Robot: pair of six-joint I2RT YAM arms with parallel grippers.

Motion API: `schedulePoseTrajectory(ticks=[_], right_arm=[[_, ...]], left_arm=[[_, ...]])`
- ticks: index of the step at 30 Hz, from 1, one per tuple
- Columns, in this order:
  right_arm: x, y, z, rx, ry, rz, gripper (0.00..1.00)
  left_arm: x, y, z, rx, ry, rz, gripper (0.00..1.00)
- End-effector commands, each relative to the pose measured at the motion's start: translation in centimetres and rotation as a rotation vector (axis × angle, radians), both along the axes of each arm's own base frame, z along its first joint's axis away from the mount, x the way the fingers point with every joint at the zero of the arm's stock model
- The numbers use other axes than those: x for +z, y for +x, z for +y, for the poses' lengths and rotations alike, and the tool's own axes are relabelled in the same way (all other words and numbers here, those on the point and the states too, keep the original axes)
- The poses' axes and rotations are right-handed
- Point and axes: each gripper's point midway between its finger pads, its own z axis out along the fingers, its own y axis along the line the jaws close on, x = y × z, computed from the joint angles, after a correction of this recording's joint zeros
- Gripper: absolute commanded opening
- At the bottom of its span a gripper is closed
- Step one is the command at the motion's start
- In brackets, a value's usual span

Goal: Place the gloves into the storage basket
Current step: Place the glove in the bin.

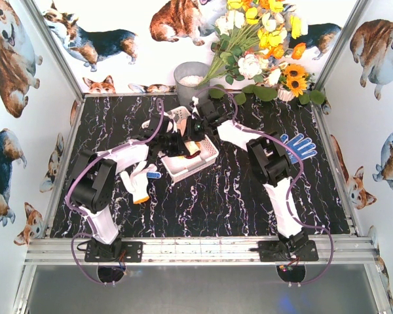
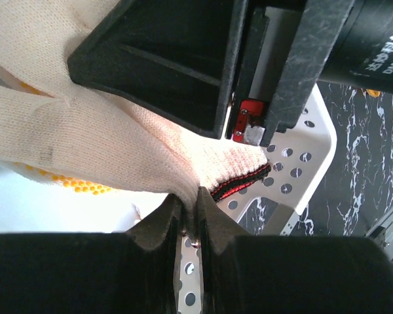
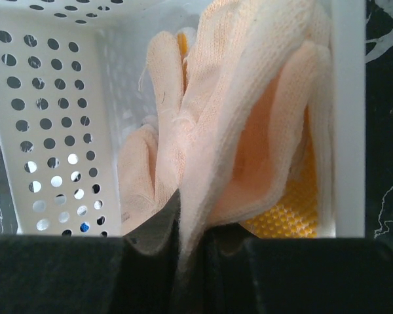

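Over the white storage basket [image 1: 191,171] both grippers meet. My left gripper [image 2: 196,196] is shut on a fold of a white glove [image 2: 85,131] with a red-and-black cuff trim, above the basket's holed wall [image 2: 295,154]. My right gripper [image 3: 191,210] is shut on white glove fabric [image 3: 236,85] hanging inside the basket [image 3: 52,118], beside a yellow-dotted glove [image 3: 285,219]. I cannot tell whether both hold the same glove. In the top view the left gripper [image 1: 179,146] and right gripper [image 1: 198,131] partly hide the held cloth. A white glove with an orange cuff [image 1: 139,183] lies left of the basket; a blue-dotted glove [image 1: 299,145] lies right.
A grey round bucket [image 1: 191,78] stands behind the basket at the back wall. A bunch of yellow and white flowers [image 1: 265,46] fills the back right corner. Aluminium rails edge the black marbled table [image 1: 216,209].
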Motion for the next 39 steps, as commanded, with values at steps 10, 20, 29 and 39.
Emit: schedulePoseTrajectory(ticks=[10, 20, 29, 39], right_arm=[[3.9, 0.3, 0.0, -0.031, 0.049, -0.087, 0.00], [3.9, -0.8, -0.1, -0.038, 0.058, -0.075, 0.00], [4.2, -1.6, -0.4, -0.030, 0.074, -0.081, 0.00], [2.6, -2.1, -0.4, -0.028, 0.069, -0.050, 0.00]], left_arm=[[0.5, -2.6, -0.4, -0.066, 0.000, 0.047, 0.00], [0.3, -3.9, -0.4, -0.095, 0.009, 0.077, 0.00], [0.7, -4.9, -0.9, -0.118, 0.011, 0.080, 0.00], [-1.6, -5.4, -0.3, -0.107, 0.083, 0.122, 0.00]])
